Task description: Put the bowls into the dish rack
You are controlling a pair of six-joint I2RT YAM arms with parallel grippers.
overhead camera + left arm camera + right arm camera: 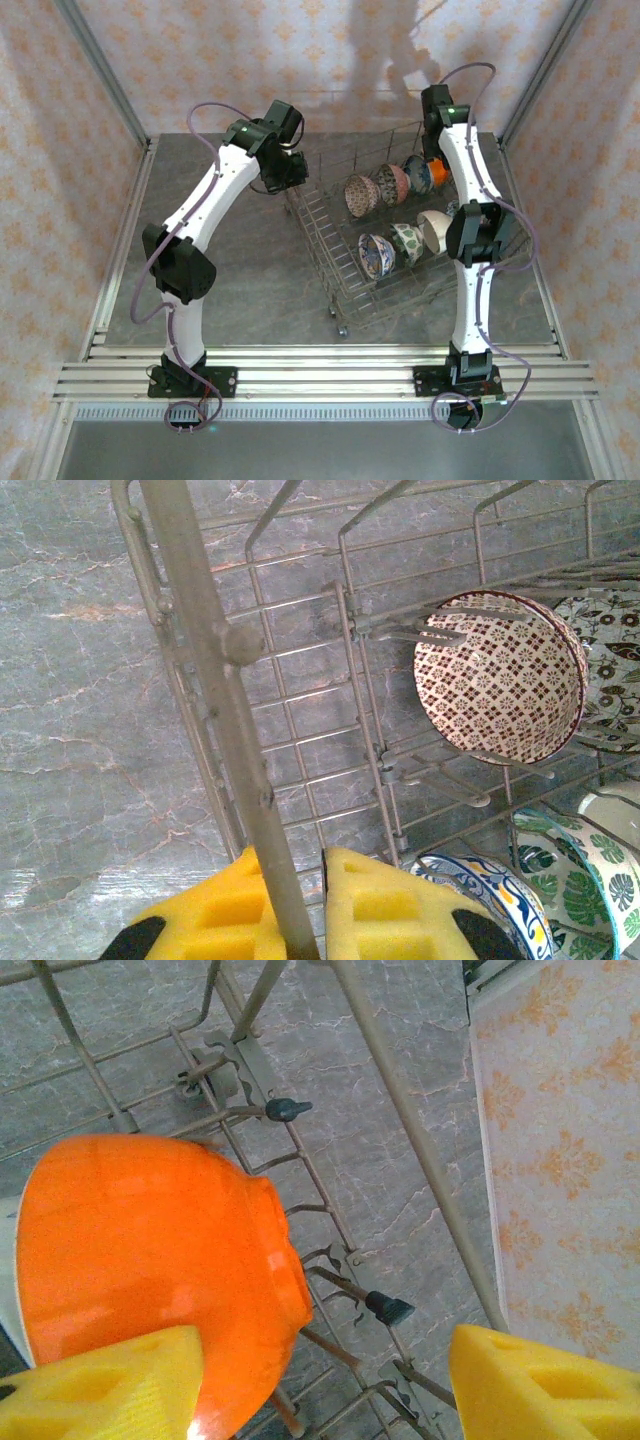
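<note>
The grey wire dish rack (325,262) stands at centre right with several bowls on edge between its tines. The back row holds a brown-patterned bowl (360,193), a pinkish-red one (393,183), a blue one (418,175) and an orange one (441,172). In front stand a blue-and-white bowl (375,253), a green one (406,243) and a cream one (433,228). My left gripper (300,910) is shut on the rack's rim wire (200,630) at its far left corner. My right gripper (320,1390) is open over the orange bowl (150,1260); its left pad (100,1390) lies against the bowl, the right pad well clear.
The rack's tines and raised side wire (400,1090) surround my right gripper, and the patterned wall (560,1160) is close on its right. Grey marble table (240,280) lies bare left of the rack. The brown-patterned bowl (500,675) is to the right of my left gripper.
</note>
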